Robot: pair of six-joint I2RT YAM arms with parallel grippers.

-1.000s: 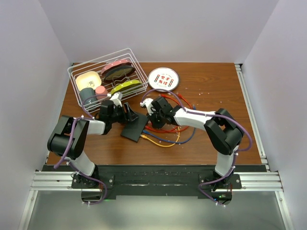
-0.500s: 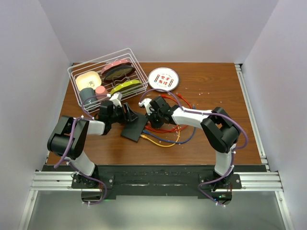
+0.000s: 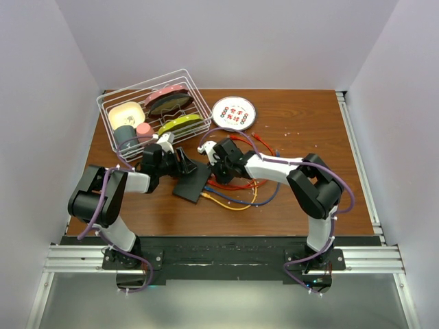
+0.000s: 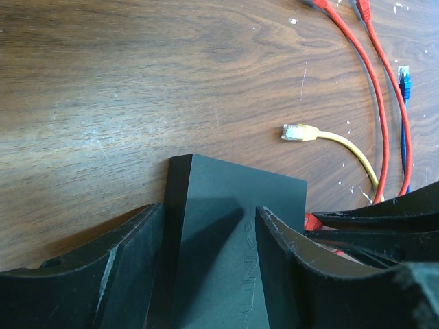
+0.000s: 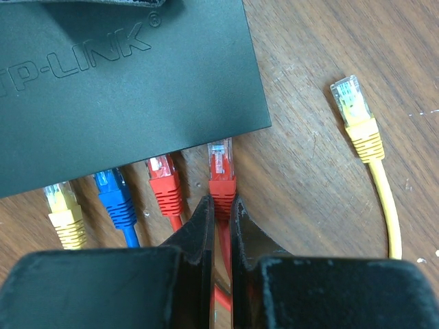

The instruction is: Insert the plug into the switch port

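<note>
— Black and flat, the switch [image 3: 192, 184] lies near the middle of the table [image 3: 309, 133], between the two arms. Got it?

— Yes. The right wrist view shows raised TP-LINK lettering on its top. Is anything on it?

— The left gripper [image 4: 209, 219] stands over one corner with its fingers well apart. One finger [image 4: 130, 264] lies along the side wall and the other sits above the top face. I cannot tell whether they press on it.

— And the right gripper [image 5: 219, 205]?

— Pinched tight on the red plug [image 5: 221, 175], its two fingers almost meeting around the boot.

— Where is that plug pointing?

— Its clear tip meets the long edge of the switch, close to the corner. Most of the tip shows outside the edge, and I cannot tell whether it has gone in at all.

— Any neighbours?

— A row of three plugs [image 5: 113, 195] sits beside it along the same edge, yellow, blue and red, each with its nose at the edge.

— What else is on the wood?

— A loose yellow plug [image 5: 357, 113] lies apart from the switch, past that corner. From above, a tangle of cables [image 3: 236, 195] in red, yellow and blue spreads under the right arm. A wire basket [image 3: 137, 85] holding dishes stands at the far left, and a patterned plate [image 3: 234, 112] lies beyond the grippers.
</note>
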